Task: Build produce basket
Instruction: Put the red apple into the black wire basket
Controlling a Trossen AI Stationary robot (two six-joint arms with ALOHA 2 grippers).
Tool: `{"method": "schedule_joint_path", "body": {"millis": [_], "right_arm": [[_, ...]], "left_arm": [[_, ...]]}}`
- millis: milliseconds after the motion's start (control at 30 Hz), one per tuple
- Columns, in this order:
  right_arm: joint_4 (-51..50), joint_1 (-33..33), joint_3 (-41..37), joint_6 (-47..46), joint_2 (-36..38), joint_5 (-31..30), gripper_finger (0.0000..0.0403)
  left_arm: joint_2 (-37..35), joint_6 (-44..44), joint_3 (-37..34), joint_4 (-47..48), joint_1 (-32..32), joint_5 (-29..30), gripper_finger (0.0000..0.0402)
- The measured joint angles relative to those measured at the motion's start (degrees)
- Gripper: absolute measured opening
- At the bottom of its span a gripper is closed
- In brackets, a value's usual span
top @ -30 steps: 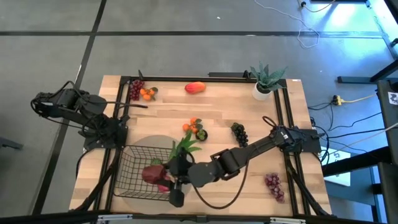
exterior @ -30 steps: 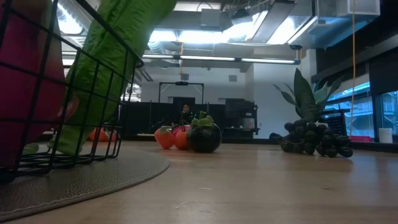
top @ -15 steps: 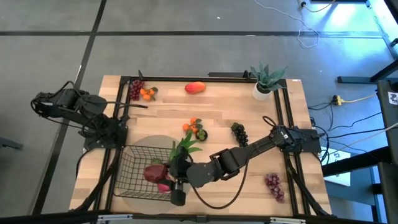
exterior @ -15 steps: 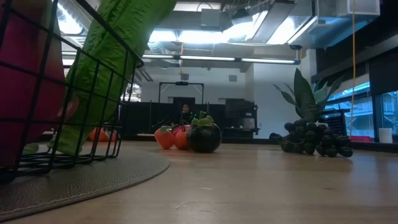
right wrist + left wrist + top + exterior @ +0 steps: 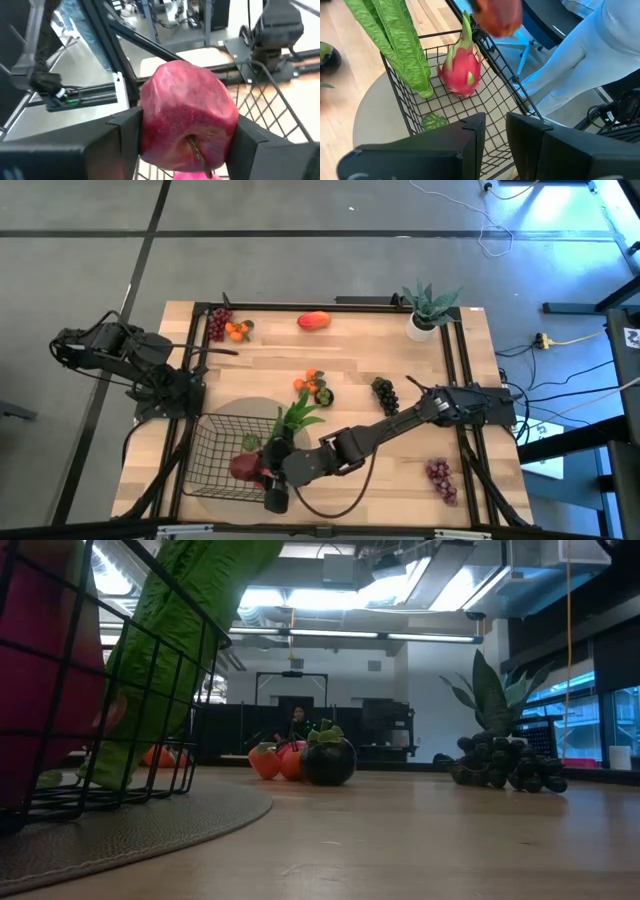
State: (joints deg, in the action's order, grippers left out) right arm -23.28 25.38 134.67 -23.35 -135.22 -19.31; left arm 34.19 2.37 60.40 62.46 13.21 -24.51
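The high view looked straight down on the whole wooden table point(image 5: 400, 370), well above it. The low view sat at table-top height, close beside the basket point(image 5: 150, 670), facing level across the table into the room. The left wrist view looked down past its own left gripper point(image 5: 492, 132) into the basket point(image 5: 400, 100) from near. The right wrist view looked past its right gripper point(image 5: 185, 125), very close to a red fruit point(image 5: 187, 117). All four views shared the basket point(image 5: 215, 445).
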Motion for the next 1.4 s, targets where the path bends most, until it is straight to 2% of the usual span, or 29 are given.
{"method": "schedule_joint_path", "body": {"millis": [500, 867, 1300, 1400], "right_arm": [[-2.90, -3.21, -0.04, -1.98, -7.03, 0.02, 0.0195], [-9.11, -5.65, 0.02, -1.59, -7.30, 1.80, 0.0195], [-9.67, -5.83, 0.02, 0.88, -7.30, 4.64, 0.0211], [-9.67, -5.93, 0.02, 0.96, -7.30, 7.05, 0.0220]], "left_arm": [[-0.02, 0.00, 0.00, 0.11, -0.01, -0.01, 0.0066], [-0.02, 0.02, 0.00, 0.11, -0.01, 0.00, 0.0066], [-0.02, 0.22, 0.00, 0.09, -0.01, 0.00, 0.0066], [-0.02, 0.22, 0.00, 0.09, 0.00, 0.00, 0.0066]]}}
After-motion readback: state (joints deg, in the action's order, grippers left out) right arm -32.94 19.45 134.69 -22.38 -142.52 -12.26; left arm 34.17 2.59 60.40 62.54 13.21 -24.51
